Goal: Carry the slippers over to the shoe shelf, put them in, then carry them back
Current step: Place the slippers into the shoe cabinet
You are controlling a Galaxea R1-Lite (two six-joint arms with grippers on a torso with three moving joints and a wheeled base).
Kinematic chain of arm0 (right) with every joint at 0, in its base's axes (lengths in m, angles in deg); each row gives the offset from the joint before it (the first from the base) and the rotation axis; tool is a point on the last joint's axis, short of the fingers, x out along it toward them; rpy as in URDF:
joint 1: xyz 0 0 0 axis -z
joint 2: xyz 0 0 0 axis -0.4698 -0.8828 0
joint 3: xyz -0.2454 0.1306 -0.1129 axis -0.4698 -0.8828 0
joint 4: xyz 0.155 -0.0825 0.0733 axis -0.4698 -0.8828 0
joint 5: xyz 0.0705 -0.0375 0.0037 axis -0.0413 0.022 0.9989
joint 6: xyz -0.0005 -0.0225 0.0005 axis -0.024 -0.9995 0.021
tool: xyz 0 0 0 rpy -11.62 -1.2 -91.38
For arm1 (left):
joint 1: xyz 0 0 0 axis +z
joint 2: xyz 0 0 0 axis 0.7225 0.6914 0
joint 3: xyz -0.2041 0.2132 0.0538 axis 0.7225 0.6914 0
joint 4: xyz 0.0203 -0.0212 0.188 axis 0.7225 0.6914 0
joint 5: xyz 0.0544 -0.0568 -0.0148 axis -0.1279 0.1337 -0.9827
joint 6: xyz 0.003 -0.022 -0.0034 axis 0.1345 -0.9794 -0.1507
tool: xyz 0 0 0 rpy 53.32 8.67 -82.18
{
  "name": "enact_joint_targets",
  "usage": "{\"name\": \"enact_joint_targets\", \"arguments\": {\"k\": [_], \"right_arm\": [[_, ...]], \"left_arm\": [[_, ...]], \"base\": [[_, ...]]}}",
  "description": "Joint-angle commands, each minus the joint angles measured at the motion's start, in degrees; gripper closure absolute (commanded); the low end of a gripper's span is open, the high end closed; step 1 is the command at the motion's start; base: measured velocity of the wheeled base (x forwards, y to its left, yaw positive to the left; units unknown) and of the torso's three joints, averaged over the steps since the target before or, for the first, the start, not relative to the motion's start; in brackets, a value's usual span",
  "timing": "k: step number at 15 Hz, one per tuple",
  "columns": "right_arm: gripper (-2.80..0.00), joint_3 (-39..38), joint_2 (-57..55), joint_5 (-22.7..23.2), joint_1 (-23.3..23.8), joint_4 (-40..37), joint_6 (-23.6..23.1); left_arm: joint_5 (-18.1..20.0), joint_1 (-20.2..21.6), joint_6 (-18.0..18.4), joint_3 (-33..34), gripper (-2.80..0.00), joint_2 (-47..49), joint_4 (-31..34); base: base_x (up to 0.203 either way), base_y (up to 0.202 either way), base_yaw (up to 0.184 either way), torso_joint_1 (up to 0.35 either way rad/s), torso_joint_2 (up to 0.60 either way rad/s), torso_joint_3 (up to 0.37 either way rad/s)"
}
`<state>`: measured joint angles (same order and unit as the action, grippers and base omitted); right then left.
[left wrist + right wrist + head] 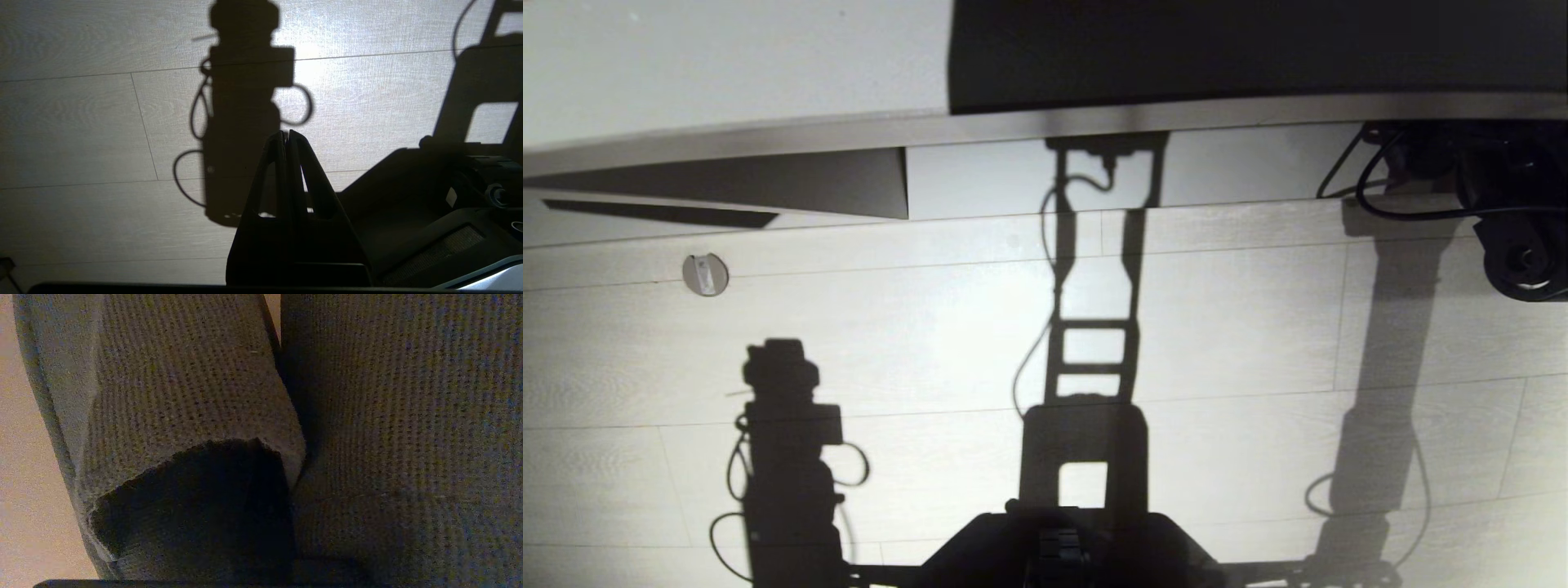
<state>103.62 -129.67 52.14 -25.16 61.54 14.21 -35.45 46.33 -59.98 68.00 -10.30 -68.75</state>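
The slippers fill the right wrist view as two grey woven-fabric shapes side by side, one (pixel 175 375) and the other (pixel 408 416), with pale floor showing past the first. My right gripper (pixel 286 514) is shut on the slippers where their inner edges meet; its fingers are mostly lost in a dark patch there. In the head view only the right arm (pixel 1503 237) shows, at the far right beside a pale board edge (pixel 1176 114) under a dark recess (pixel 1258 49), which may be the shoe shelf. My left gripper (pixel 287 132) hangs shut and empty over the floor.
Pale wood-look floor (pixel 1241 327) carries the shadows of my arms and torso. A small round metal disc (pixel 705 273) is set in the floor at the left. My dark base (pixel 1062 547) sits at the near edge. Black cables (pixel 1372 188) loop off the right arm.
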Motion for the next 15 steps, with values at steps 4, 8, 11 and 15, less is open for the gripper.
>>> {"name": "enact_joint_targets", "arguments": {"k": [4, 8, 11, 15], "right_arm": [[0.0, 0.06, 0.17, -0.85, 0.04, 0.28, -0.01], [0.0, 0.23, 0.6, -1.11, 0.04, 0.19, -0.01], [0.0, 0.32, 0.7, -1.38, 0.04, -0.78, 0.08], [-2.8, 0.41, 0.87, -1.82, 0.21, -1.13, 0.08]], "left_arm": [[0.0, 0.01, -0.01, 0.01, 0.0, -0.02, -0.04], [0.0, 0.01, -0.01, 0.01, 0.0, -0.02, -0.04], [0.0, 0.01, -0.01, 0.01, 0.0, 0.02, -0.04], [0.0, 0.01, -0.01, 0.01, 0.0, 0.06, -0.04]], "base": [[0.0, 0.0, 0.0, 0.0, 0.0, 0.0], [0.0, 0.0, 0.0, 0.0, 0.0, 0.0], [0.0, 0.0, 0.0, 0.0, 0.0, 0.0], [0.0, 0.0, 0.0, 0.0, 0.0, 0.0]]}}
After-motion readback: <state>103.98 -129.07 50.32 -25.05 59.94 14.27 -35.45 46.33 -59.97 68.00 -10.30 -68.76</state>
